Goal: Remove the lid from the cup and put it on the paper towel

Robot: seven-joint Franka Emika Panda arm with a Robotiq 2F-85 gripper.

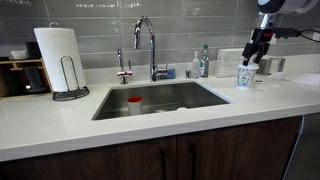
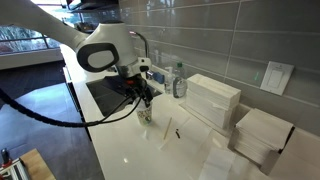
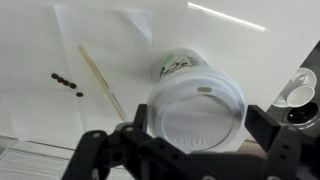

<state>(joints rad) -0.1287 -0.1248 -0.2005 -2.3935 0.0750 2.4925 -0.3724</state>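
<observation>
The cup point(image 1: 246, 76) is small and white with a blue-green pattern and stands on the counter right of the sink; it also shows in an exterior view point(image 2: 146, 114). In the wrist view its patterned side point(image 3: 178, 65) shows past the lid point(image 3: 197, 108), a round whitish disc that sits on the rim. My gripper point(image 1: 254, 60) point(image 2: 146, 98) is right above the cup. In the wrist view its fingers point(image 3: 198, 122) are open and flank the lid closely on both sides. A flat paper towel sheet point(image 3: 100, 50) point(image 2: 178, 130) lies on the counter beside the cup.
A thin wooden stick point(image 3: 102, 82) and small dark bits point(image 3: 66, 82) lie on the sheet. The sink point(image 1: 160, 100) holds a red-topped container point(image 1: 134, 103); the tap point(image 1: 150, 40) and bottles point(image 1: 201, 64) stand behind it. A paper towel roll point(image 1: 58, 55) stands left. White stacks point(image 2: 215, 100) sit by the wall.
</observation>
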